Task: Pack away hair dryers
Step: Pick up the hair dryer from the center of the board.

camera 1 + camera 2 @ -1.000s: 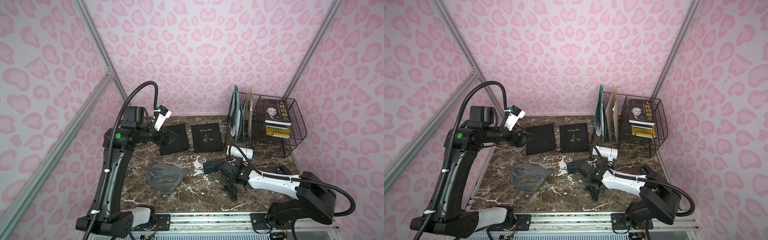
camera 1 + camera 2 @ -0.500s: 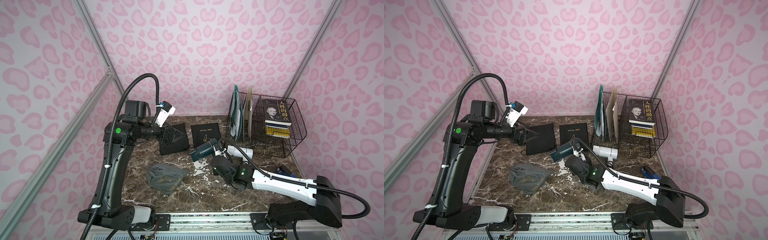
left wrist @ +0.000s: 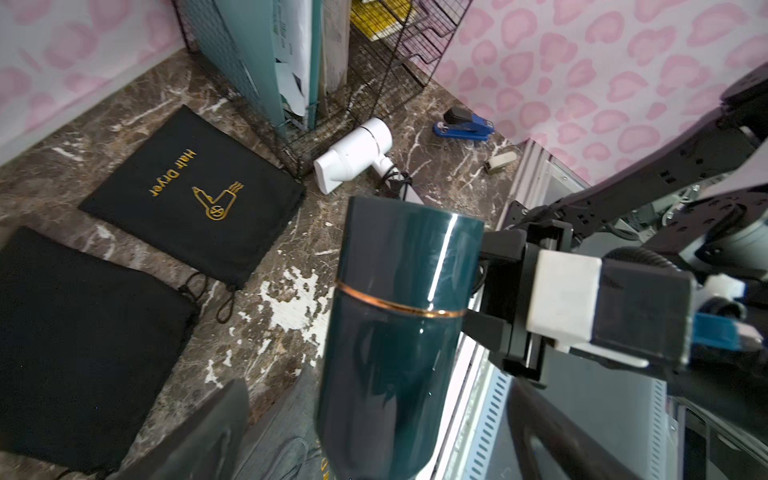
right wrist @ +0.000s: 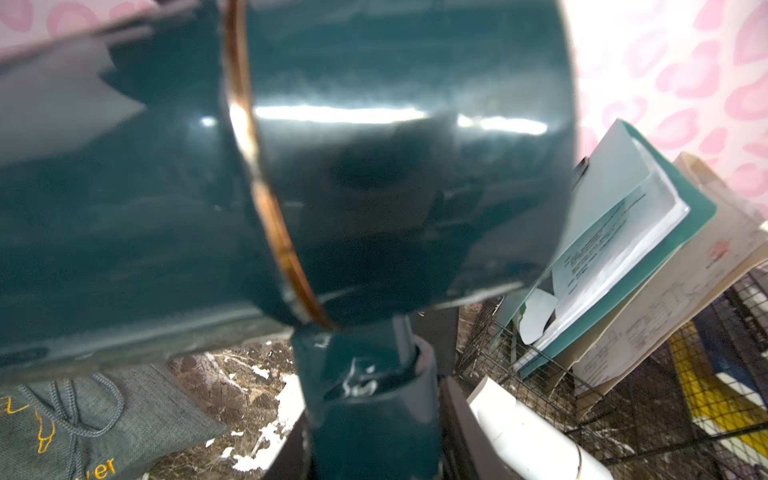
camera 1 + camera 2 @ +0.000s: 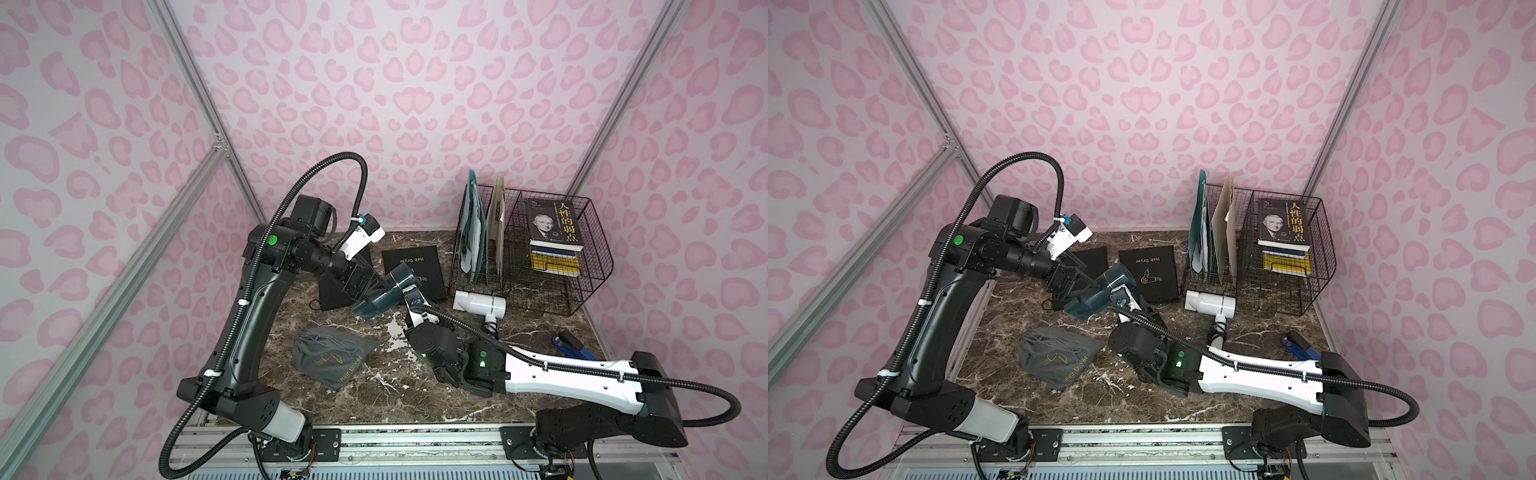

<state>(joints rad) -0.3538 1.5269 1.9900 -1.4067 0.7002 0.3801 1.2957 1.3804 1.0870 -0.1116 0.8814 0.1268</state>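
- Teal hair dryer (image 5: 380, 298): held clear of the worktop (image 5: 415, 399), over the gap between the pouches, barrel roughly level.
- Right fingers (image 3: 496, 249): clenched on the teal hair dryer's handle.
- Left fingers (image 3: 216, 424): released, spread wide on either side of the barrel; whether they touch it cannot be told.
- White hair dryer (image 5: 478, 305): lying on the worktop, just beside the wire rack (image 5: 598, 266).
- Grey pouch (image 5: 332, 357): crumpled, nearer the front.
- Printed black pouch (image 5: 415, 266) and plain black pouch (image 3: 83, 345): flat, side by side.
- Blue stapler (image 5: 571, 345): near the right edge.

"Hair Dryer" on pouch (image 3: 191, 195); "人性的弱点" on book (image 5: 555, 224)
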